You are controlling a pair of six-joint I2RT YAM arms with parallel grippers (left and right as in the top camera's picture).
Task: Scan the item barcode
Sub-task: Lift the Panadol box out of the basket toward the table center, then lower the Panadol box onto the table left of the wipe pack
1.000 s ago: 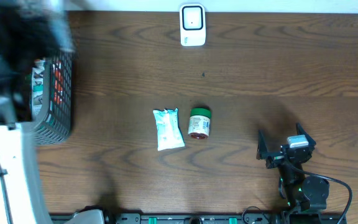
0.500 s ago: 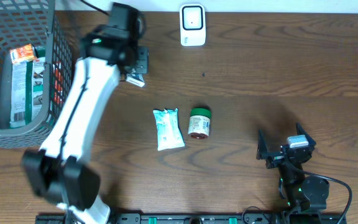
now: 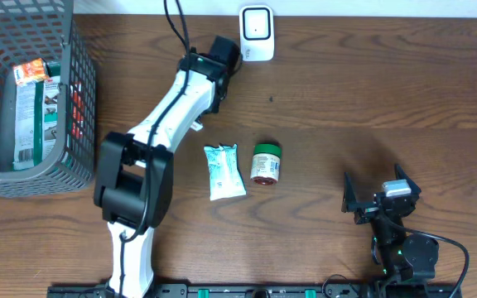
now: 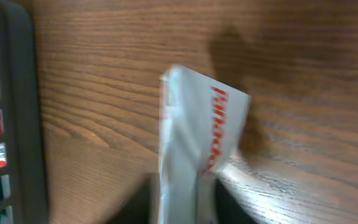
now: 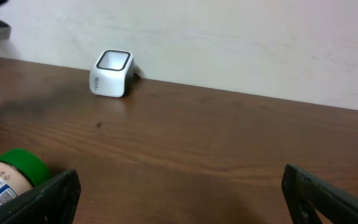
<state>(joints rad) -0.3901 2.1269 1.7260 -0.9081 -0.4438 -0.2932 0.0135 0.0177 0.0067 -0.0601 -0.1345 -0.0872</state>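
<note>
A silvery packet (image 4: pixel 194 149) with red lettering stands upright between the dark fingers of my left gripper (image 4: pixel 185 208), which are opening just above the wood; the view is blurred. From overhead, the left arm (image 3: pixel 180 91) reaches up to just left of the white scanner (image 3: pixel 256 33), its fingers and the packet hidden beneath it. My right gripper (image 3: pixel 379 197) is held above the table at the front right, open and holding nothing (image 5: pixel 179 193). In the right wrist view the scanner (image 5: pixel 111 65) stands far off by the wall.
A grey basket (image 3: pixel 23 178) with several packaged goods stands at the back left, its wall (image 4: pixel 17 124) showing in the left wrist view. A white-and-teal pouch (image 3: pixel 224 171) and a green-lidded jar (image 3: pixel 265 163) lie mid-table. The jar (image 5: pixel 11 177) is also in the right wrist view.
The left arm has swung from over the basket to the right, carrying the packet toward the scanner. The right arm has not moved.
</note>
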